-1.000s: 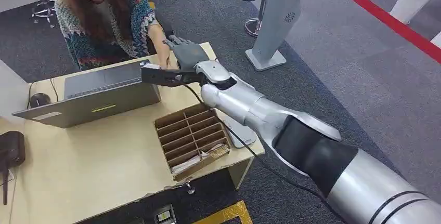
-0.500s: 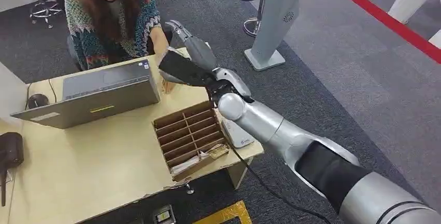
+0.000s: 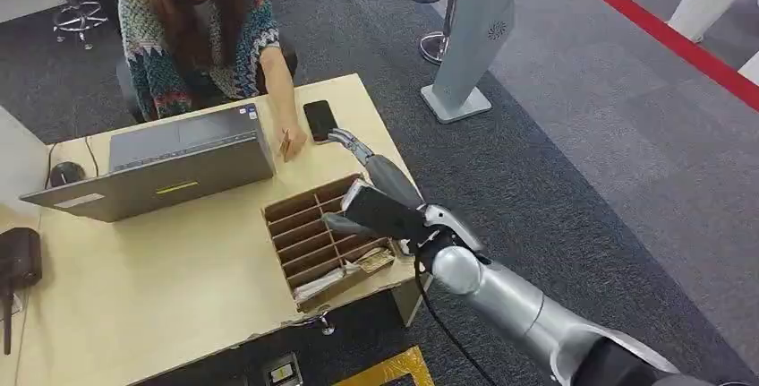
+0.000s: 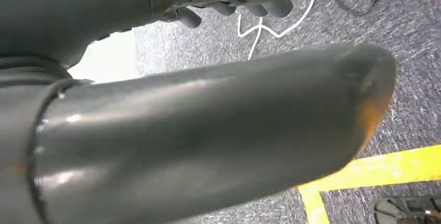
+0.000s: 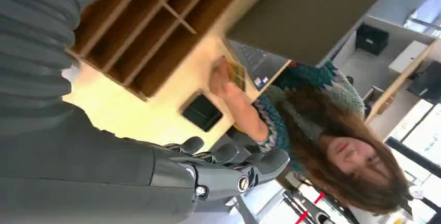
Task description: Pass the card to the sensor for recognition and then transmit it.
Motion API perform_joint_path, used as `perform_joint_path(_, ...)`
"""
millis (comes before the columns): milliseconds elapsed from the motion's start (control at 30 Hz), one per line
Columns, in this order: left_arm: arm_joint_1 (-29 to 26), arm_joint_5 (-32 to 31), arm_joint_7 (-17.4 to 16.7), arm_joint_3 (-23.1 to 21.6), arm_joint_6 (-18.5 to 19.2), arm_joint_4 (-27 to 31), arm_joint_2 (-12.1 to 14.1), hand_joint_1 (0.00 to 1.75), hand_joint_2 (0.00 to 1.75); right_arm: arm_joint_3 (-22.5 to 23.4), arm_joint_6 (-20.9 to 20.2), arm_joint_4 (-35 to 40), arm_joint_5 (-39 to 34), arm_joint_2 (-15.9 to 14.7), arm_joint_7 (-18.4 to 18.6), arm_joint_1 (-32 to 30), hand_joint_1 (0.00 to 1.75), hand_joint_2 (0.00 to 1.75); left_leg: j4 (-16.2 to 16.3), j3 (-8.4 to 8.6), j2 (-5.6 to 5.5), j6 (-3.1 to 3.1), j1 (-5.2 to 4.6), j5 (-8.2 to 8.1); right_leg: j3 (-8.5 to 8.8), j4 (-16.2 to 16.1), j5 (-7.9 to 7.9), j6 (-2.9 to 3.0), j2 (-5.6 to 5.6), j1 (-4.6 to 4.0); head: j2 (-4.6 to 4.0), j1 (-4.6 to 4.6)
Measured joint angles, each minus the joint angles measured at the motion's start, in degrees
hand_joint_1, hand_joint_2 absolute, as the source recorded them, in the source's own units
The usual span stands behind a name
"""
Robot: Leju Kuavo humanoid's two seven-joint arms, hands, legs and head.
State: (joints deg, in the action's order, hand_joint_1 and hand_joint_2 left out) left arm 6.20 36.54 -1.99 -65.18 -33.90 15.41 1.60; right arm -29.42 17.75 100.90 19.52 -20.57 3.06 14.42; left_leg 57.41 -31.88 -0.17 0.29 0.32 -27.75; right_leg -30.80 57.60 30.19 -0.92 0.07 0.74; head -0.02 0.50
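The right hand [image 3: 380, 202] was empty with fingers spread, and might bump the divided box [image 3: 309, 234] going back.

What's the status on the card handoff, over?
Right hand empty, over the divided box. Card in the person's hand, beside the laptop. Nothing between them.

Matt plastic, brushed metal, bare wood and cardboard.
From my seat the right hand [image 3: 380, 200] looks like matt dark-grey plastic on a smooth, satin silver metal arm [image 3: 519, 305]. I see the surface [image 3: 161, 287] as pale, smooth wood with a dull finish, the divided box [image 3: 327, 235] as plain brown cardboard (raw edges, no gloss), the laptop [image 3: 157, 164] as matt grey metal, the phone [image 3: 319, 120] as glossy black. The person's sweater [image 3: 192, 55] is knitted wool, the floor [image 3: 573, 135] rough grey carpet.
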Motion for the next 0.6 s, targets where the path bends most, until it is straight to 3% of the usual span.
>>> perform_joint_path(167, 0.0, 0.3, 0.0, 0.5, 0.0, -0.1, 0.0, 0.00, 0.00, 2.7, -2.0, 4.3, 2.2, -0.9, 1.0, -4.7, 0.00, 1.75, 0.0, 0.03, 0.04, -0.02, 0.00, -0.01, 0.00, 0.0, 0.00, 0.00, 0.03, 0.00, 0.00, 0.00)
perform_joint_path(500, -0.1, 0.2, 0.0, 0.9, 0.0, -0.2, 0.0, 0.00, 0.00, 5.3, -4.1, 8.1, 2.0, -1.4, 1.1, -8.3, 0.00, 1.75, 0.0, 0.07, 0.07, -0.02, 0.01, -0.01, 0.01, 0.0, 0.00, 0.00, 0.04, -0.01, 0.00, 0.00)
perform_joint_path(600, 0.0, 0.1, 0.0, 0.9, 0.0, -0.2, 0.0, 0.00, 0.00, 5.5, -6.2, 9.1, 4.6, -1.7, 2.8, -9.7, 0.00, 1.75, 0.0, 0.03, 0.05, -0.02, 0.01, -0.01, 0.00, 0.0, 0.00, 0.00, 0.04, -0.01, 0.02, 0.00)
